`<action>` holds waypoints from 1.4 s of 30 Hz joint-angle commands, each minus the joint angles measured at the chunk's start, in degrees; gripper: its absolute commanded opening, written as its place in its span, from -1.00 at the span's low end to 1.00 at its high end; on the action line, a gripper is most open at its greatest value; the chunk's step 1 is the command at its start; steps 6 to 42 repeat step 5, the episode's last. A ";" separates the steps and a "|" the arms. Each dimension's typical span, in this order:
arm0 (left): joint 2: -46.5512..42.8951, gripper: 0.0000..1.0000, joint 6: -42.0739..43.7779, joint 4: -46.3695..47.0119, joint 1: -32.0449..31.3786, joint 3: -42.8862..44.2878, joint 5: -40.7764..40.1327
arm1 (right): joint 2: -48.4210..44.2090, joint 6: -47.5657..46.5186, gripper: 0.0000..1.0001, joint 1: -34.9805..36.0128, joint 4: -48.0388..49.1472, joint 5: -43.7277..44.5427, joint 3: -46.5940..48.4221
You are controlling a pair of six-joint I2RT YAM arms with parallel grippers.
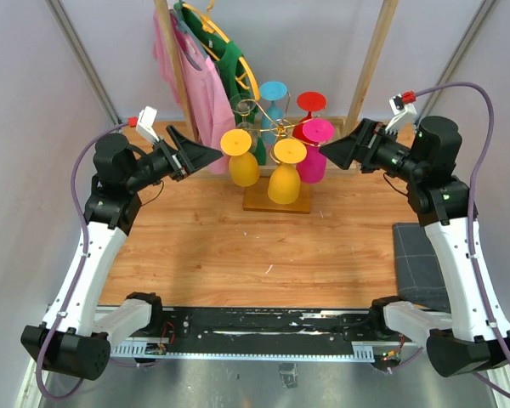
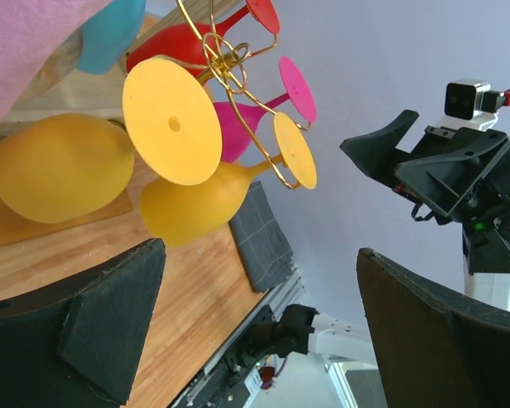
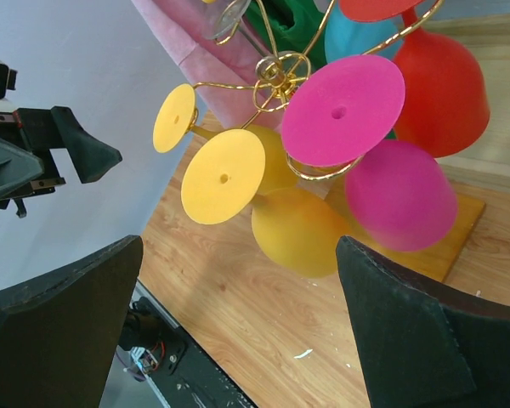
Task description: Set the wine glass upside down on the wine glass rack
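Note:
The gold wire wine glass rack (image 1: 274, 127) stands on its small wooden base (image 1: 276, 202) at the middle back of the table. Several coloured wine glasses hang from it upside down: two yellow (image 1: 241, 160) (image 1: 286, 174), a magenta one (image 1: 314, 151), a red one (image 1: 309, 109) and a blue one (image 1: 274, 93). My left gripper (image 1: 214, 154) hovers just left of the yellow glass (image 2: 64, 166), open and empty. On the other side my right gripper (image 1: 325, 151) sits close to the magenta glass (image 3: 399, 194), jaws wide apart, holding nothing. Both wrist views show the rack's curled arms (image 2: 225, 61) (image 3: 276, 72).
A clothes rail with pink (image 1: 195, 81) and green (image 1: 229, 55) garments on hangers stands right behind the rack. A wooden post (image 1: 370, 64) rises at the back right. A grey mat (image 1: 421, 255) lies at the table's right edge, beside the right arm.

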 commanded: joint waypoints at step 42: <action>-1.21 0.99 -0.17 1.42 0.17 0.27 0.50 | -0.44 -2.21 0.97 -0.45 -2.53 0.42 1.37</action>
